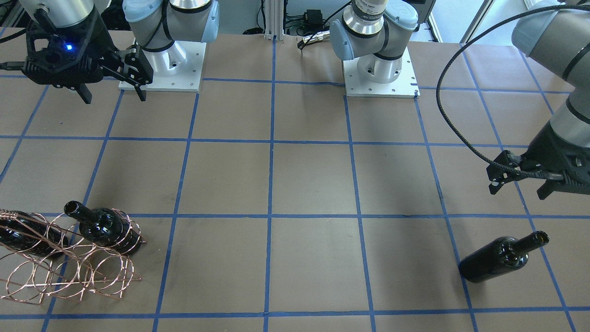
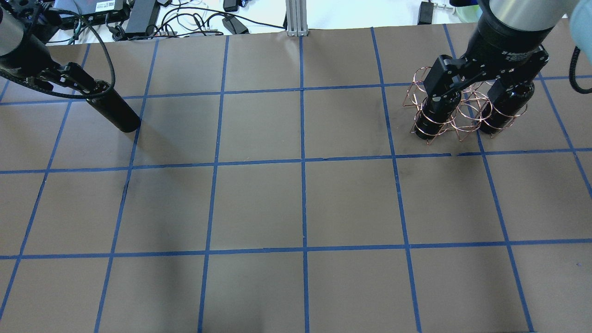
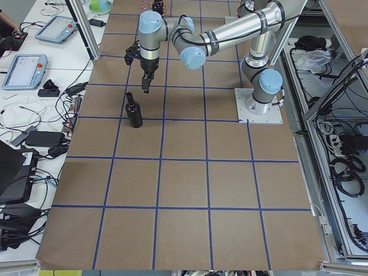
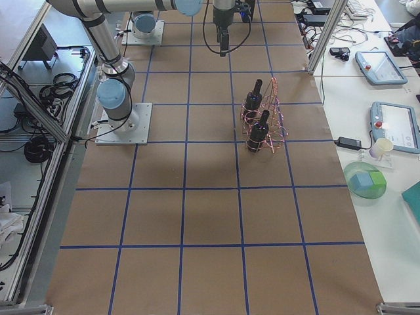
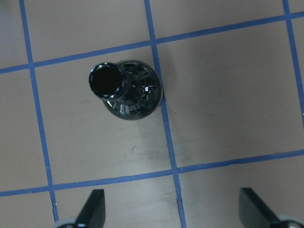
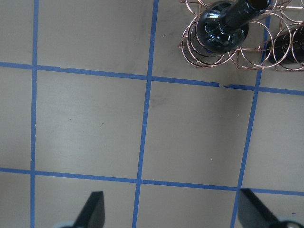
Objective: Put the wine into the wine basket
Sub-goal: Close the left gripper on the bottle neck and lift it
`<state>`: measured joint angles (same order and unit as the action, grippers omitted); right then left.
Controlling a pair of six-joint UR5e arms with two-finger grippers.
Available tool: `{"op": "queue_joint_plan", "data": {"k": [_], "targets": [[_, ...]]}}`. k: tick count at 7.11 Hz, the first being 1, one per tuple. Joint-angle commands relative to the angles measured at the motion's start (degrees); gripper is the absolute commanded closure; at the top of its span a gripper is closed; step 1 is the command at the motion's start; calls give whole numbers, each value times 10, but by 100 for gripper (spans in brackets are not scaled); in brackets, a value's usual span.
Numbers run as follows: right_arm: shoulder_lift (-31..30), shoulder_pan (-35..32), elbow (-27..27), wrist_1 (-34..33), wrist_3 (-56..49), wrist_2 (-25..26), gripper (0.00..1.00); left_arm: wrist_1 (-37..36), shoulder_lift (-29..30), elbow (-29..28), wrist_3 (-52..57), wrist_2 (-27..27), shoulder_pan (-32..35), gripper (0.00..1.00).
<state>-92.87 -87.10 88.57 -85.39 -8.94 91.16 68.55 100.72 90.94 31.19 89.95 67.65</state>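
The shiny black glass wine bottle point(image 5: 135, 97) looks heavy and slippery, so grab its thin neck. The left gripper point(image 5: 171, 202) and right gripper point(image 6: 168, 202) are both wide apart, holding nothing.

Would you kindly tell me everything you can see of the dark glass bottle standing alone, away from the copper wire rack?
The glossy near-black glass wine bottle stands upright on the brown paper-covered table, alone, close by a blue tape line. It has rounded shoulders, a narrow neck and a lipped, open mouth. No label shows. Only the table touches it. The left gripper hangs open above it, off to one side and clear of the glass.
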Motion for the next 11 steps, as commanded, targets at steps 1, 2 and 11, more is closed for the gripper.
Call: {"op": "queue_joint_plan", "data": {"k": [1,2,11], "targets": [[0,0,0,1,1,1,0,-51,28,-4,6,-22,-16,0],[1,0,0,0,0,1,0,-72,37,-4,2,-53,-18,0],[1,0,6,0,0,1,0,-117,84,-33,-24,-93,-32,3]]}}
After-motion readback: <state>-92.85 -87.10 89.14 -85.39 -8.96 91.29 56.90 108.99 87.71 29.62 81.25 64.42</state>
